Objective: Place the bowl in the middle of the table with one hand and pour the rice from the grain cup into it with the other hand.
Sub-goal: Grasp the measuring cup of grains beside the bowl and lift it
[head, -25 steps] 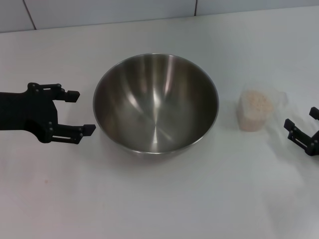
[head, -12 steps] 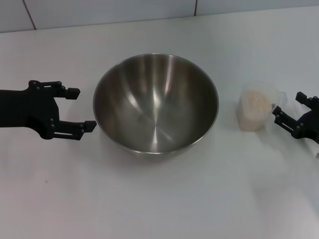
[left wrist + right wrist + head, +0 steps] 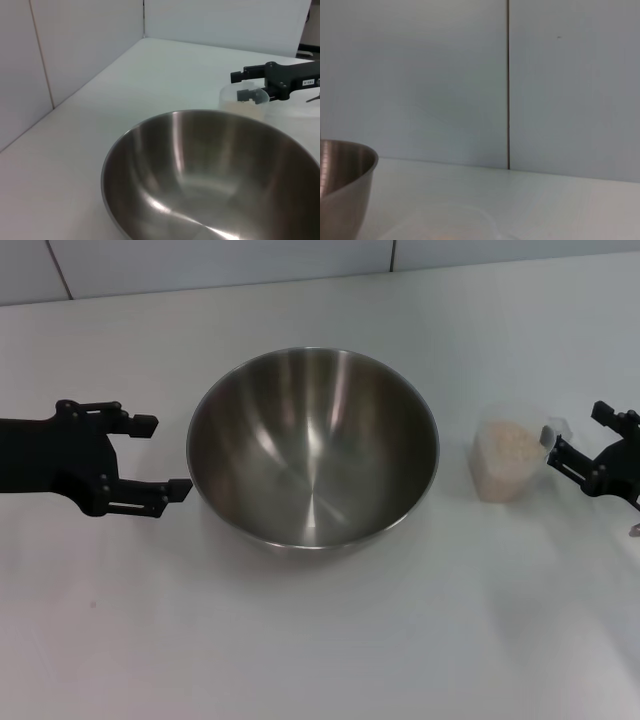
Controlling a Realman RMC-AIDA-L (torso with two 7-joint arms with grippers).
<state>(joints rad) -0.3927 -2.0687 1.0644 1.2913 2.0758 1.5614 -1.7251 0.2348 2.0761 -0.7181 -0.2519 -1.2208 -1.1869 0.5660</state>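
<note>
The steel bowl stands empty in the middle of the white table. My left gripper is open just left of the bowl's rim, not touching it. The clear grain cup, full of rice, stands right of the bowl. My right gripper is open at the cup's right side, its fingers straddling the cup's small side handle. The left wrist view shows the bowl, the cup and the right gripper beyond it. The right wrist view shows the bowl's side and the cup's rim.
A white tiled wall runs along the table's far edge. Bare tabletop lies in front of the bowl and cup.
My right gripper has come in from the right edge and moved away from me, up to the cup's handle. The cup has shifted slightly. The left gripper has barely moved.
</note>
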